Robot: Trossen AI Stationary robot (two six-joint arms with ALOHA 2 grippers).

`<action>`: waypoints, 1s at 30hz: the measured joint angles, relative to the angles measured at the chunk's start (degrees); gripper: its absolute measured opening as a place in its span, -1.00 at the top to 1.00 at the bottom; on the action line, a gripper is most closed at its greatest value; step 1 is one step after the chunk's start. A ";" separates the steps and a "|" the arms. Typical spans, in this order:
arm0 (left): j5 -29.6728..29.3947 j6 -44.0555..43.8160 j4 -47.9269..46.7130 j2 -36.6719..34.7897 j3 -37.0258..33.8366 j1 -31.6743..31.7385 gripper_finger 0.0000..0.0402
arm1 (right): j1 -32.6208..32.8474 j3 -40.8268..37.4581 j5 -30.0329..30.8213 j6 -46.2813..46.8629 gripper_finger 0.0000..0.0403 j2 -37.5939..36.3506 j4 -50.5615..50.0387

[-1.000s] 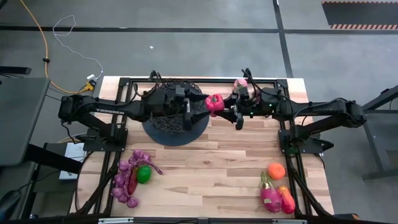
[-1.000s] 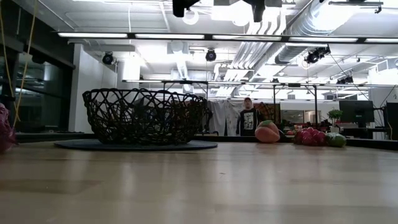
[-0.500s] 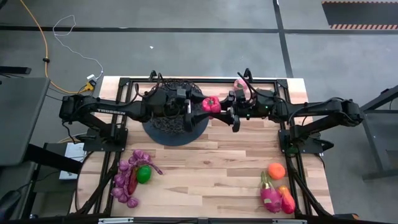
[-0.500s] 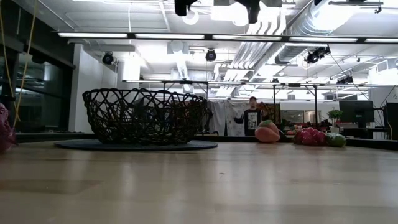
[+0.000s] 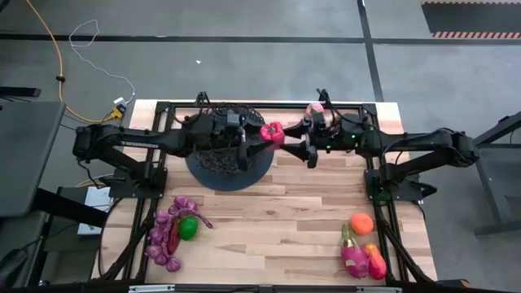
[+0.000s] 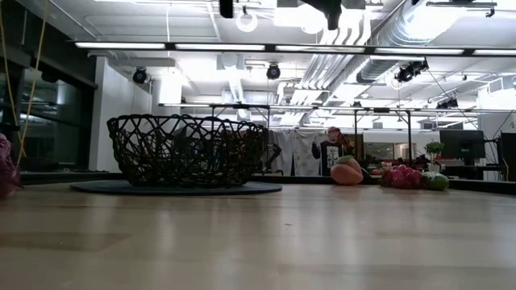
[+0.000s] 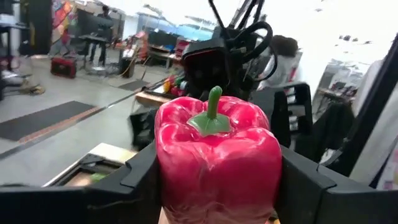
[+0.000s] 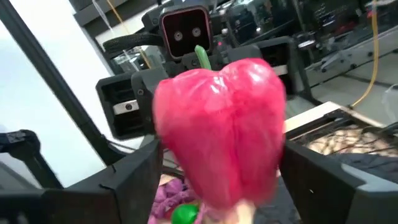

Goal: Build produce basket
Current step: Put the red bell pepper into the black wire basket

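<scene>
Left gripper: out over the right-hand rim of the basket, jaws clenched on a red pepper. In the left wrist view, grips the pepper by both flanks, green stem up, a dark finger pressed against either side.

Right gripper: meets it from the opposite side, at the same pepper, jaws part open around it. In the right wrist view, shows the pepper filling the gap between its own fingers, with the other arm's wrist camera straight ahead behind it.

Pepper: off the counter, suspended between the two grippers, just past the basket's edge and not inside it.

Basket: at the far middle of the counter, under the left arm's wrist, on its dark round base. Seen side-on in the low view as a black openwork bowl.

Rest of the produce on the counter, well apart from the basket:
- near left corner: purple grapes with a green lime tucked among them
- near right corner: an orange, then a pink fruit and a red-orange mango side by side
- far edge, beside the right arm's wrist: a small pink fruit

In the room beyond, low view: a person standing.
</scene>
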 joint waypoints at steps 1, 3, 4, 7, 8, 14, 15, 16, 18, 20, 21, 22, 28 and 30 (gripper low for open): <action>-0.32 0.07 -2.56 -1.29 0.00 0.54 -0.06 | -0.40 0.00 -0.09 -0.58 -0.50 -0.97 -0.87; -0.37 0.78 -7.40 -4.23 -0.02 1.70 -0.06 | -1.40 0.00 -0.23 -2.26 -0.51 -3.19 -2.10; -0.49 1.60 -9.71 -5.89 -0.02 2.23 -0.06 | -1.93 0.00 -0.34 -2.93 -0.51 -4.37 -2.68; -1.92 3.80 -17.69 -11.55 -0.02 3.84 -0.06 | -3.25 0.00 -0.17 -5.15 -0.51 -7.66 -3.61; -3.63 4.41 -20.54 -13.34 -0.02 4.21 -0.06 | -3.72 0.00 0.02 -5.84 -0.51 -8.68 -3.89; -23.38 2.56 -39.87 -20.21 -0.02 7.14 -0.07 | -5.09 0.00 4.29 -8.29 -0.51 -12.13 -4.81; -25.53 0.27 -42.61 -20.24 0.00 8.21 -0.07 | -5.25 0.00 4.84 -8.79 -0.51 -12.33 -5.09; -26.05 -2.13 -45.48 -19.96 0.00 9.77 -0.07 | -5.39 0.00 5.41 -9.17 -0.51 -12.35 -5.09; -23.61 -6.39 -50.45 -18.70 -0.02 13.46 -0.08 | -5.44 0.00 6.56 -9.25 -0.51 -12.28 -5.20; -19.65 -10.01 -54.40 -16.42 -0.02 17.24 -0.08 | -5.44 0.00 7.45 -9.26 -0.51 -12.05 -5.34; -17.96 -11.11 -56.42 -14.84 -0.02 18.89 -0.08 | -5.44 0.00 7.53 -9.24 -0.51 -11.89 -5.77; -16.74 -11.49 -58.48 -12.89 -0.02 20.37 -0.08 | -5.44 0.00 7.58 -9.17 -0.51 -11.75 -6.52; -12.12 -11.16 -63.90 -0.73 -0.05 26.52 -0.08 | -5.44 0.00 7.75 -8.19 -0.51 -9.97 -7.69; -10.59 -10.38 -63.53 2.74 -0.07 27.78 -0.08 | -5.44 0.00 8.45 -7.04 -0.51 -9.28 -7.78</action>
